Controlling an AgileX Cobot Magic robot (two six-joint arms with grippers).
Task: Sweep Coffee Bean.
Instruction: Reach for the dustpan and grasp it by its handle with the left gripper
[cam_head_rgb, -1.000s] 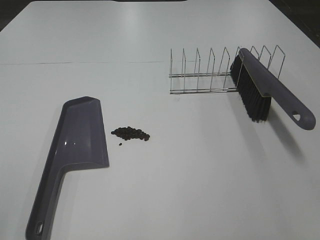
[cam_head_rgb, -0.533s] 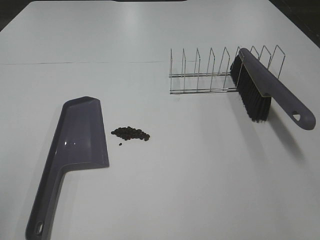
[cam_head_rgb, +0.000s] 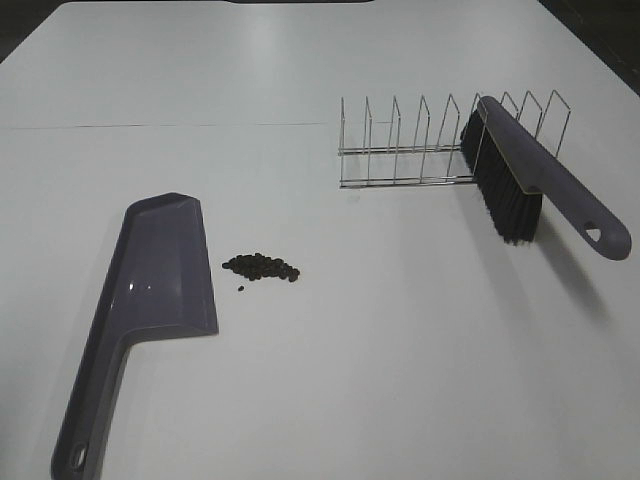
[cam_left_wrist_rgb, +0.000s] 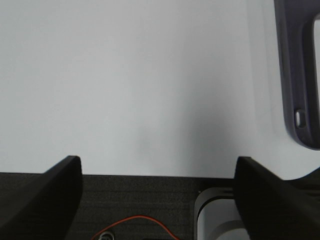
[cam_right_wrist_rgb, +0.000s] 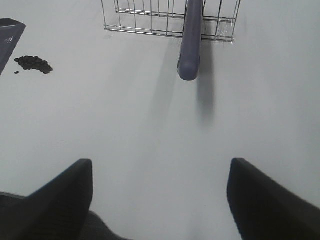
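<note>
A small heap of dark coffee beans (cam_head_rgb: 262, 267) lies on the white table, just right of the purple dustpan (cam_head_rgb: 160, 265), which lies flat with its handle toward the front edge. The beans also show in the right wrist view (cam_right_wrist_rgb: 33, 63). A purple brush (cam_head_rgb: 540, 175) with black bristles leans in the wire rack (cam_head_rgb: 420, 150), its handle sticking out over the table (cam_right_wrist_rgb: 191, 40). Neither arm appears in the high view. My left gripper (cam_left_wrist_rgb: 157, 192) is open near the table's front edge, beside the dustpan's handle end (cam_left_wrist_rgb: 299, 100). My right gripper (cam_right_wrist_rgb: 160, 197) is open above bare table, short of the brush handle.
The wire rack stands at the back right with several upright loops. A faint seam line (cam_head_rgb: 160, 126) crosses the table at the back. The table's dark front edge (cam_left_wrist_rgb: 140, 200) shows under the left gripper.
</note>
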